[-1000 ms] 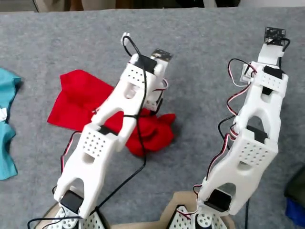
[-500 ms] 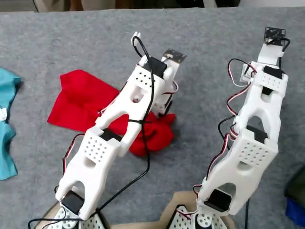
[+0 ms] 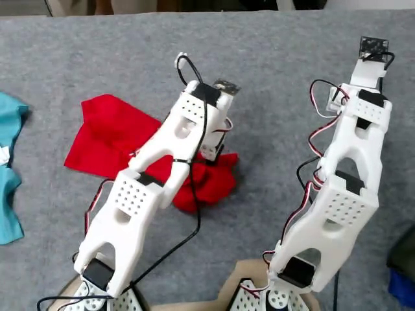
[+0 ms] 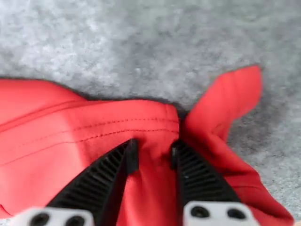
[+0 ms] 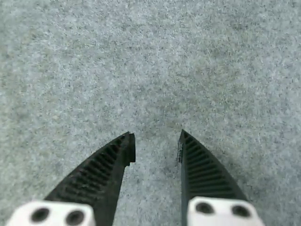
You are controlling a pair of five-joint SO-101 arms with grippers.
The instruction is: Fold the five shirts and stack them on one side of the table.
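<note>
From above, the red shirt (image 3: 110, 133) lies rumpled on the grey table (image 3: 272, 58), its bunched end under the left arm (image 3: 175, 139). At the left wrist, the left gripper (image 4: 153, 153) has its fingers a little apart, tips on the red cloth, with a strip of cloth between them. At the right wrist, the right gripper (image 5: 156, 148) is open over grey table.

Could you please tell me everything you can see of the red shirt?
The red shirt is soft cloth with stitched seams, lying unfolded on the grey table: flat at one end, bunched and wrinkled at the other. The left pincer sits open over the bunched part, with cloth showing between its jaws.
</note>
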